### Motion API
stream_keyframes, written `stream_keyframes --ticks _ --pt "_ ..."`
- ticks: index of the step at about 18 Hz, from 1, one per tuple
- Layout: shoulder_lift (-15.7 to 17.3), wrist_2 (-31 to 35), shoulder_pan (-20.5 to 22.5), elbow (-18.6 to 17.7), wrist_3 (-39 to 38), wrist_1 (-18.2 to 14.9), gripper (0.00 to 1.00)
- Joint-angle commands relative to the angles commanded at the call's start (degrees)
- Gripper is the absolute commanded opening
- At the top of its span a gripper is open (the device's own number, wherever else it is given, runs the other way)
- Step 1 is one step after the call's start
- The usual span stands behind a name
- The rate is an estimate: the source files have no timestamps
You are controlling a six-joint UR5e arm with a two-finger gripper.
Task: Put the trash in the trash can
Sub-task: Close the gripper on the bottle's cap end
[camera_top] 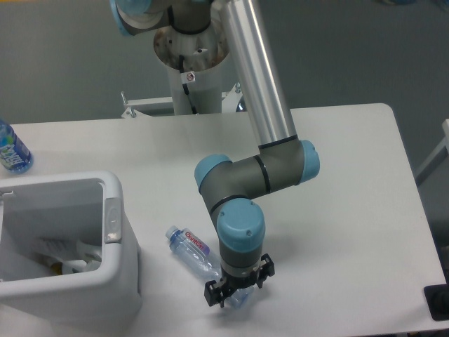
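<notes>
Near the counter's (pixel 337 182) front edge, the tool (pixel 234 293) stands with its jaws spread around the right end of the crushed plastic bottle (pixel 191 248), which lies flat just right of the white trash can (pixel 112 277) holding crumpled paper (pixel 66 256).

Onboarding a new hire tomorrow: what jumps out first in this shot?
The big silver and blue arm reaching down from the top, its hand right over the lower end of a clear crushed bottle lying near the table's front edge. Next, the large white bin at the left, with crumpled white paper already inside. A blue-labelled bottle stands at the far left edge.
</notes>
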Motion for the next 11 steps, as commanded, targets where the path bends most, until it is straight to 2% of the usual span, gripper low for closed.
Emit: stream_keyframes --ticks 2,5,8,11 --pt "0.17 0.52 0.0 -0.7 0.0 0.0 1.0" --pt "0.18 0.88 0.0 -0.79 0.0 0.0 0.89" --pt "0.26 0.88 0.0 -0.88 0.0 0.0 0.75" --pt "0.53 0.79 0.0 -0.88 0.09 0.0 0.66"
